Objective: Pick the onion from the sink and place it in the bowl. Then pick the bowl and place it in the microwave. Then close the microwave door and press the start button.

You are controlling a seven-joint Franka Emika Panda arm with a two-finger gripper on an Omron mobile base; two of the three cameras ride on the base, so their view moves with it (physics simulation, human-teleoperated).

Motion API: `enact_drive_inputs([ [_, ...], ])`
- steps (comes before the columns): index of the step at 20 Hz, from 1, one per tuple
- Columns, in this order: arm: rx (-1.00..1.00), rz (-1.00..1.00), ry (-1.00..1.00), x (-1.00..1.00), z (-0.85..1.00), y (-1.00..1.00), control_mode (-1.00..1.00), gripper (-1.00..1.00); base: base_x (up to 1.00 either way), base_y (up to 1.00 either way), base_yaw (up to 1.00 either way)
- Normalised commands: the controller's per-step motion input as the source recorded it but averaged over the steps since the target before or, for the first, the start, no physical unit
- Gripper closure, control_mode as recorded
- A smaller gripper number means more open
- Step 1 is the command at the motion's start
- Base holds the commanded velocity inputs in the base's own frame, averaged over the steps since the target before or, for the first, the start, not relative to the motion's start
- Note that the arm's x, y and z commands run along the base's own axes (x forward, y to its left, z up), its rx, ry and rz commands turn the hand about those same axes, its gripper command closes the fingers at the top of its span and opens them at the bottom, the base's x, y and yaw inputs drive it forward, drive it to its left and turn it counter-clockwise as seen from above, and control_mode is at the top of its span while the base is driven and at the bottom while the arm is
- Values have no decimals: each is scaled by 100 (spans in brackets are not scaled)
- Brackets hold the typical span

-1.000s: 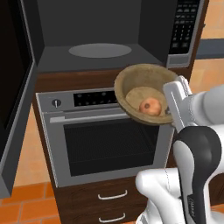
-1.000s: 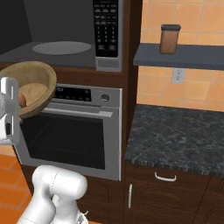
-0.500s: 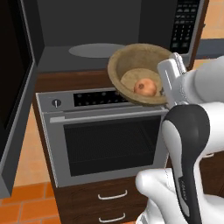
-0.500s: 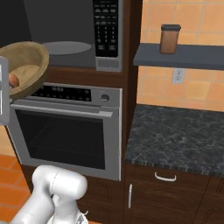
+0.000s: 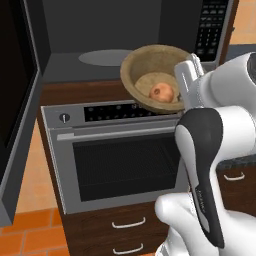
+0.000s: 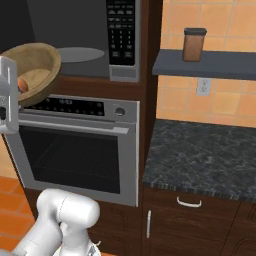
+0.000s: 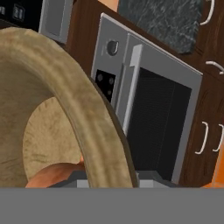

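The wooden bowl (image 5: 141, 62) hangs tilted in the air in front of the open microwave (image 5: 101, 28), just above the steel oven's control strip. Inside it lies the onion (image 5: 161, 92), low against the wall. My gripper (image 5: 183, 86) is shut on the bowl's right rim. From the right base view the bowl (image 6: 36, 60) sits at the far left with the onion (image 6: 22, 83) peeking beside the gripper (image 6: 8, 86). The hand view looks along the thick bowl rim (image 7: 85, 111) with the onion (image 7: 53, 174) at the bottom. The microwave door (image 5: 16, 102) stands swung open on the left.
A round glass turntable (image 5: 106, 56) lies on the microwave floor. The keypad panel (image 5: 213, 29) is to the right of the cavity. Below is the steel oven (image 5: 124, 159). To the right are a dark stone counter (image 6: 201, 159) and a shelf (image 6: 210, 64) carrying a brown jar (image 6: 193, 44).
The bowl with the onion has risen and shifted left, closer to the microwave opening, the arm moving with it. The gripper stays shut on the rim.
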Motion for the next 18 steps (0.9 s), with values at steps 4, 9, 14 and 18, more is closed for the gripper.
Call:
enact_drive_inputs([
  [4,0,0,0,60,10,0,-100,100,0,0,0],
  [9,-1,0,4,48,46,0,-100,100,0,0,0],
  [14,0,0,2,47,27,0,-100,100,0,0,0],
  [18,0,0,2,66,0,0,-100,100,0,0,0],
])
